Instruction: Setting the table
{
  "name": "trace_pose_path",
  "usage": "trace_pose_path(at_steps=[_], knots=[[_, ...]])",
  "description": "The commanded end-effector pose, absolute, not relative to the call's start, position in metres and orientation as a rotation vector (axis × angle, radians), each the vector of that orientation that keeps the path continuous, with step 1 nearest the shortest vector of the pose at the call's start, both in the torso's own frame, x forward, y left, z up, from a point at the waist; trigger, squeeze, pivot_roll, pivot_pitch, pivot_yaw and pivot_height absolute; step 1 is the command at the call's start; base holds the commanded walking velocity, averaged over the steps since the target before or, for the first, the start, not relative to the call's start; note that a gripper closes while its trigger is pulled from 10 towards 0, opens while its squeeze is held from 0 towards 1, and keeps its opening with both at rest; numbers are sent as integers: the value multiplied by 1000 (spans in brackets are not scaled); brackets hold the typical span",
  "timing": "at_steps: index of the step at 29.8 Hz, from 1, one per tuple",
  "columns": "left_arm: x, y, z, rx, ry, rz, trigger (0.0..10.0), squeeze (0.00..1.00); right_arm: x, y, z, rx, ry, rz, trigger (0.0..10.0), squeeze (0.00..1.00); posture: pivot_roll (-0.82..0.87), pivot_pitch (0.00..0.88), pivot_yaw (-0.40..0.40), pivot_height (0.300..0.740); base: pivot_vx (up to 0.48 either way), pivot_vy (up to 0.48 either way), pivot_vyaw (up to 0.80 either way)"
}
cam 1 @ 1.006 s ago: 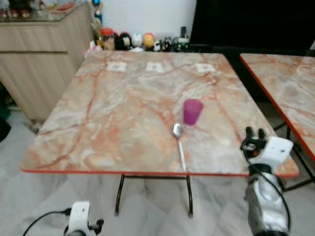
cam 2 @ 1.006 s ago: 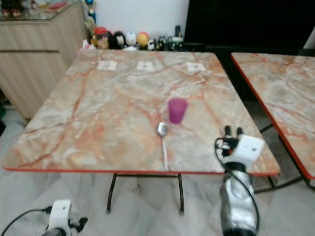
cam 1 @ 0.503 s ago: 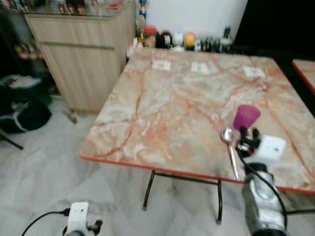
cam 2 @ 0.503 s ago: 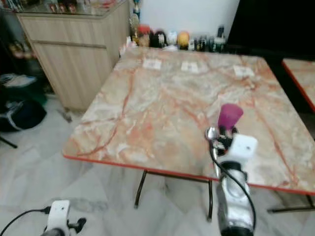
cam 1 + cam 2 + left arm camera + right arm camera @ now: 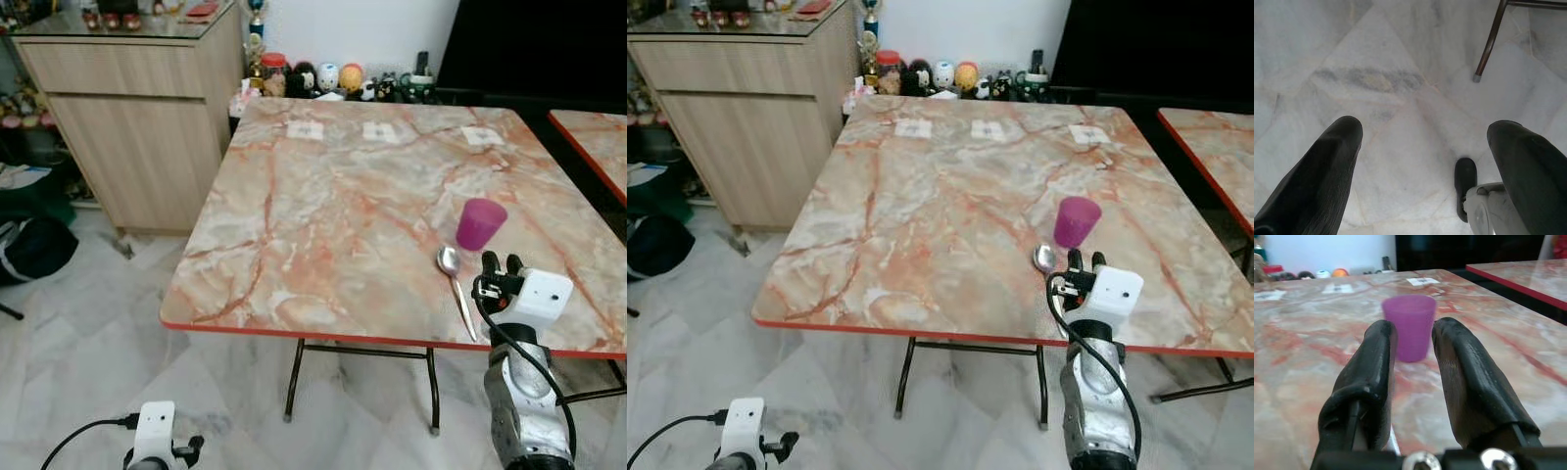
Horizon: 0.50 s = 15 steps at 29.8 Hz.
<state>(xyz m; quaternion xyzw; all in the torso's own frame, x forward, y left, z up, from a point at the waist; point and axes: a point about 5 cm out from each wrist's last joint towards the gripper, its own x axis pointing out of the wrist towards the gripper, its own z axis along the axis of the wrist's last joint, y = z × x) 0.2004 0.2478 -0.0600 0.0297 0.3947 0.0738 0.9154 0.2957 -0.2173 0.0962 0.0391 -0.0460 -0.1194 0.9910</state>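
Right gripper (image 5: 501, 263) is hovering at the near edge of the table (image 5: 323, 215), just on the near side of the purple cup (image 5: 480, 223), and it is holding nothing. Its jaws are sitting slightly parted, with a narrow gap that the right wrist view is showing lined up on the cup (image 5: 1409, 325). The cup is standing upright toward the table's near right corner, apart from the fingers (image 5: 1374, 377). The spoon (image 5: 455, 285) is lying flat just beside the cup on its near left side, bowl toward the cup and handle running out to the table's edge, just left of the gripper. Three small white squares (image 5: 384, 131) are lying in a row near the table's far edge, possibly place markers, but I can't tell. Figurines and jars (image 5: 323, 78) are lining up beyond that far edge, and a wooden cabinet (image 5: 127, 108) is standing to the table's left. Left gripper (image 5: 1425, 161) is hanging idle low over the floor (image 5: 1376, 122), jaws wide apart and empty. My read: we're sitting at the approach step, about to pick the cup, or maybe the spoon, and nothing is placed yet. The gap is looking narrower than the cup, so the next move is probably calling for opening wider, then easing forward level around the cup without clipping the spoon's bowl.
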Motion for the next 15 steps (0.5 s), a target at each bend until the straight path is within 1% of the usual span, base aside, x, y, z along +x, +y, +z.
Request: trace_pose_path(at_steps=[1,4,7,9,11,12,15], knots=[[199,244,-62,50,818,138,10000,0,297,-220,94,73,-72,-247,10000,0,100,5,-42,740,0,0,0],[200,242,-62,45,814,132,10000,0,295,-219,94,99,-86,-242,10000,0,101,5,-41,740,0,0,0],[200,242,-61,38,808,130,10000,0,291,-219,95,72,-106,-245,10000,0,101,6,-42,740,0,0,0],[201,242,-61,45,807,131,10000,0,275,-233,93,53,-126,-349,10000,0,107,6,-48,740,0,0,0],[202,242,-61,46,806,132,10000,0,266,-241,92,41,-133,-408,10000,0,105,8,-46,740,0,0,0],[201,243,-61,51,808,135,10000,0,255,-251,90,23,-137,-452,10000,0,96,10,-42,740,0,0,0],[201,243,-61,54,810,131,10000,0,250,-254,92,23,-149,-445,10000,0,90,10,-38,740,0,0,0]])
